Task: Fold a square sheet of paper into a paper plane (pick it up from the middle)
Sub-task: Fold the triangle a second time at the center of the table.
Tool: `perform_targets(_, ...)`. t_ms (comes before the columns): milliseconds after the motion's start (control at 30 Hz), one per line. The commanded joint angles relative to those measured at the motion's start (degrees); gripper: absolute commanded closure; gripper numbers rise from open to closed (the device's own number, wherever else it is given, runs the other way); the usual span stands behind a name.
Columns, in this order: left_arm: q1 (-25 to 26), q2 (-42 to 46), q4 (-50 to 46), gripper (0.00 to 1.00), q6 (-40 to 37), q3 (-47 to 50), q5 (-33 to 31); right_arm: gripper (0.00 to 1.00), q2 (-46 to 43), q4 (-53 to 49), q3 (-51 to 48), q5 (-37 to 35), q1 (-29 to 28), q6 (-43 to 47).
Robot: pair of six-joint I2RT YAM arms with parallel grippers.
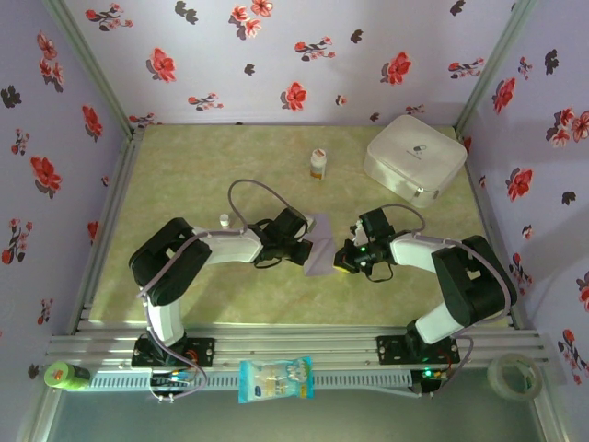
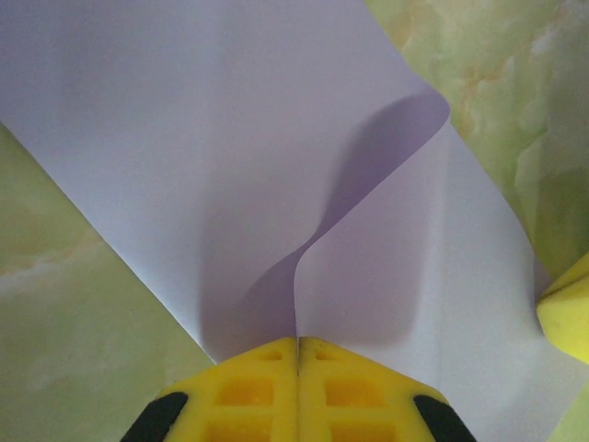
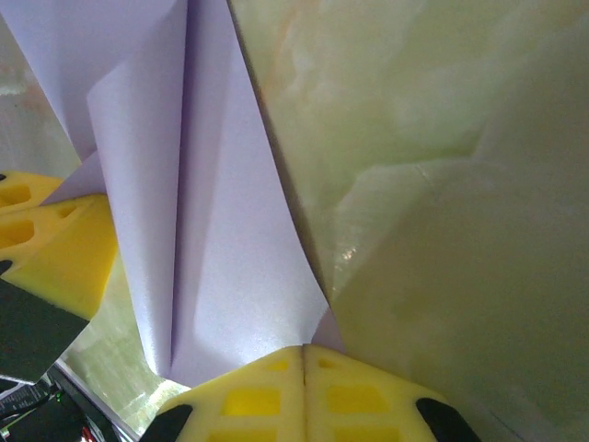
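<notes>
The square sheet of paper [image 1: 320, 245] is pale lavender and hangs bent between my two grippers near the table's middle. My left gripper [image 1: 302, 250] pinches its left side. In the left wrist view the yellow jaws [image 2: 297, 348] are pressed together on the sheet [image 2: 230, 157], and a loose edge curls upward from them. My right gripper [image 1: 346, 259] holds the right side. In the right wrist view its jaws [image 3: 304, 352] are shut on a corner of the sheet [image 3: 221, 276], which carries a lengthwise crease. The left gripper's yellow fingers [image 3: 64, 249] show behind the paper.
A white rounded case [image 1: 414, 157] sits at the back right and a small white bottle [image 1: 317, 164] at the back centre. A blue-white snack packet [image 1: 276, 379] lies on the front rail, a tape roll [image 1: 513, 376] at its right end. Floral walls enclose the green table [image 1: 184, 175].
</notes>
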State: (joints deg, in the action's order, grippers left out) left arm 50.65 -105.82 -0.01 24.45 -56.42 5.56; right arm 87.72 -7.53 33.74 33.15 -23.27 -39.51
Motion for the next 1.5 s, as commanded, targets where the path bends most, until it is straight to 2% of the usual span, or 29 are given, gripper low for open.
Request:
perform_targets(0, -0.53, -1.84, -0.52, 1.0, -0.98, -0.1, -0.89, 0.91, -0.31, -1.56, 0.21, -3.78, -0.12, -1.49)
perform_targets(200, -0.49, -1.78, -0.22, 1.0, -0.65, 1.02, -0.77, 0.9, -5.53, 6.08, 0.47, -3.0, 0.09, -8.42)
perform_targets(467, -0.52, -1.74, -0.15, 1.0, -0.63, 1.32, -0.72, 0.99, -0.07, 17.48, 1.26, 2.93, -0.25, -16.2)
perform_targets(800, -0.53, -1.94, -0.34, 1.0, -0.63, 0.98, -0.65, 1.0, 4.84, 20.28, 4.11, 3.42, -2.63, -17.86)
perform_targets(1200, -0.55, -2.28, -0.86, 1.0, -0.88, 0.81, -0.63, 1.0, 9.39, 23.94, 2.8, 3.68, -3.36, -19.03)
perform_targets(1467, -0.54, -2.53, -1.3, 1.0, -1.07, 0.79, -0.64, 1.0, 10.62, 21.41, -0.19, 0.01, -3.28, -16.97)
